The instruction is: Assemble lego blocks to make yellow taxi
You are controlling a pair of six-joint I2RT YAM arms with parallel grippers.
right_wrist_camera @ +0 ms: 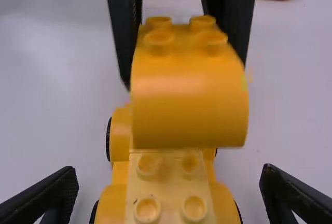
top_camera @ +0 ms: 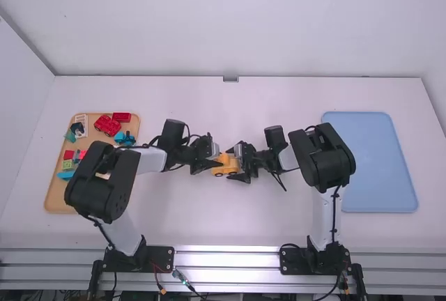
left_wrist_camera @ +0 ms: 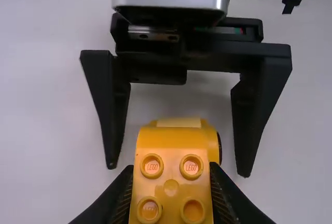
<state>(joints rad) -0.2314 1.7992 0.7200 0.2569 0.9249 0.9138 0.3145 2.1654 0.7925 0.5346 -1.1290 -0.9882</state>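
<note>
Near the table's middle, in the high view, the left gripper [top_camera: 208,164] and the right gripper [top_camera: 240,164] face each other across the yellow taxi car [top_camera: 226,165]. In the left wrist view the left gripper [left_wrist_camera: 171,182] is shut on a studded yellow block [left_wrist_camera: 171,154]. The right wrist view has that curved yellow block [right_wrist_camera: 189,97] above the yellow wheeled base [right_wrist_camera: 168,182], whose near end has bare studs; whether they touch, I cannot tell. The right gripper [right_wrist_camera: 168,187] stands open, its fingers on both sides of the base without touching it.
At the left of the table is a wooden tray [top_camera: 59,193] with red, teal and other pieces and a picture card [top_camera: 78,126]. A blue tray [top_camera: 380,165] lies at the right, partly behind the right arm.
</note>
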